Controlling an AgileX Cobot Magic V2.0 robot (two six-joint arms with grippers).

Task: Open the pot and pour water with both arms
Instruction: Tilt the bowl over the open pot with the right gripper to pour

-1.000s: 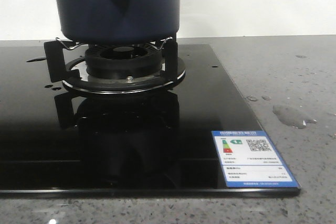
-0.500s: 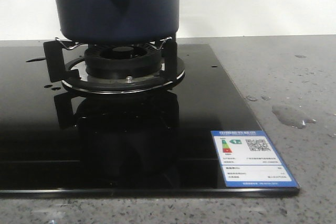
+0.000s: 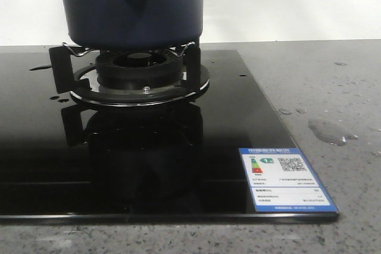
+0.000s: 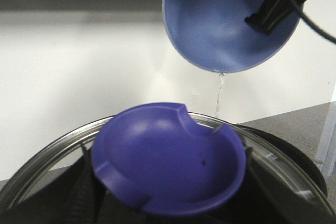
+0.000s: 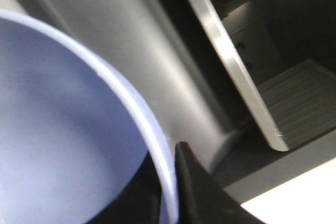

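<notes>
The dark navy pot (image 3: 134,4) stands on the gas burner (image 3: 140,72) in the front view, its handle stub facing me; its top is out of frame. No gripper shows there. In the left wrist view, my left gripper (image 4: 168,211) holds the glass lid (image 4: 42,156) by its blue dished knob (image 4: 168,161). Above it, the periwinkle bowl (image 4: 220,19) is tipped, and a thin stream of water (image 4: 219,95) falls from its lip. My right gripper (image 5: 170,182) pinches the bowl's rim (image 5: 142,114); one finger (image 4: 268,11) shows inside the bowl.
The burner sits on a black glass hob (image 3: 178,159) with a blue-and-white label (image 3: 286,179) at its front right corner. The grey counter (image 3: 333,75) to the right has a water puddle (image 3: 327,130) and small drops. A white wall stands behind.
</notes>
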